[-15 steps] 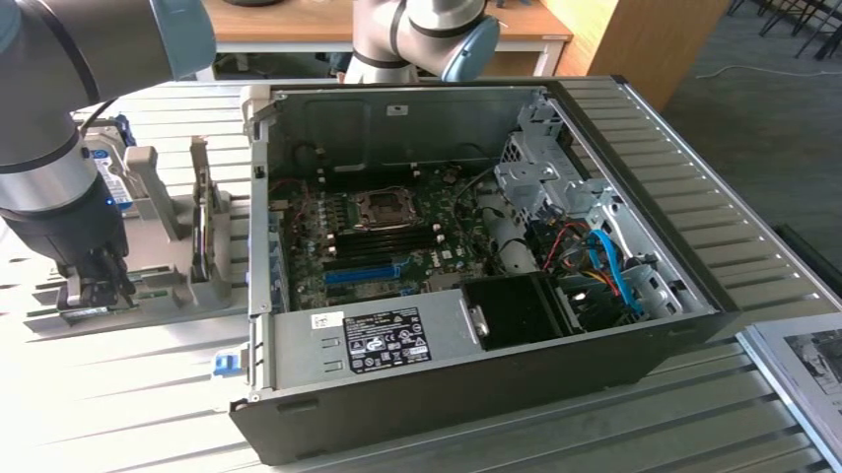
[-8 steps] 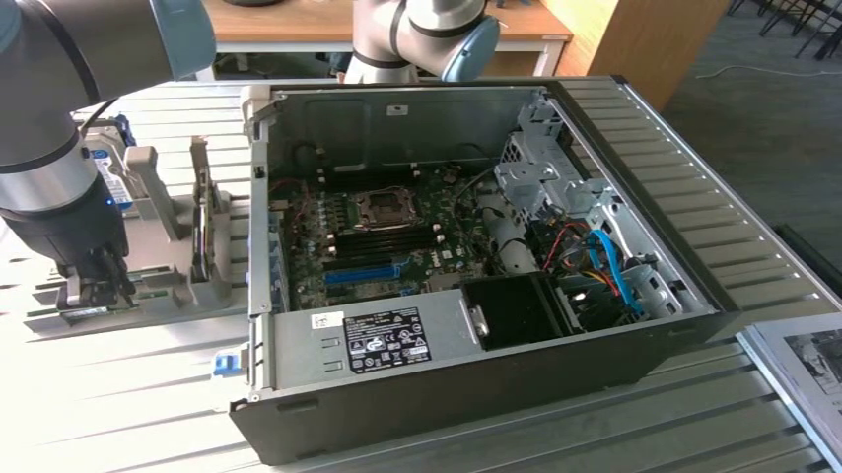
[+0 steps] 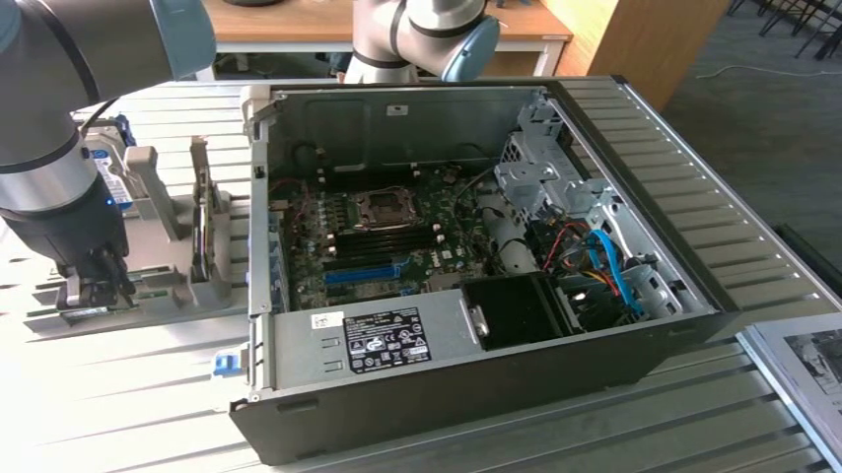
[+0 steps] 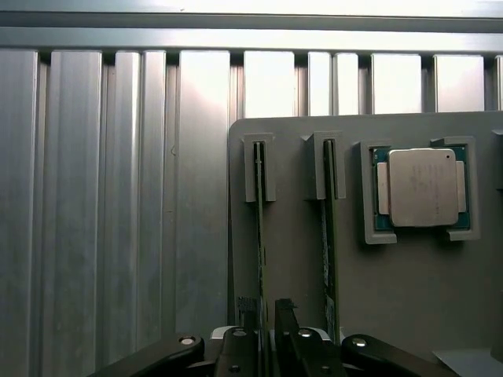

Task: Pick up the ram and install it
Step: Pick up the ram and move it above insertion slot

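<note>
Position of the ram (image 4: 260,236): it stands on edge in a narrow slot of the grey tray (image 4: 409,298), uninstalled, its far end held between two raised guides. The gripper (image 4: 265,310) straddles the near end of this stick in the wrist view; whether the jaws are clamped on it or merely flank it cannot be told. A second stick (image 4: 328,236) stands on edge in the neighbouring slot, parallel to the ram and apart from it. Beyond that, a square silver CPU (image 4: 422,187) lies flat in its own framed recess of the tray. The tray rests on a slatted metal table (image 4: 94,196). In the exterior view the gripper (image 3: 99,286) is lowered onto the tray (image 3: 184,291) at the exterior view's left, beside an open computer case (image 3: 460,394) whose motherboard (image 3: 369,236) is exposed.
</note>
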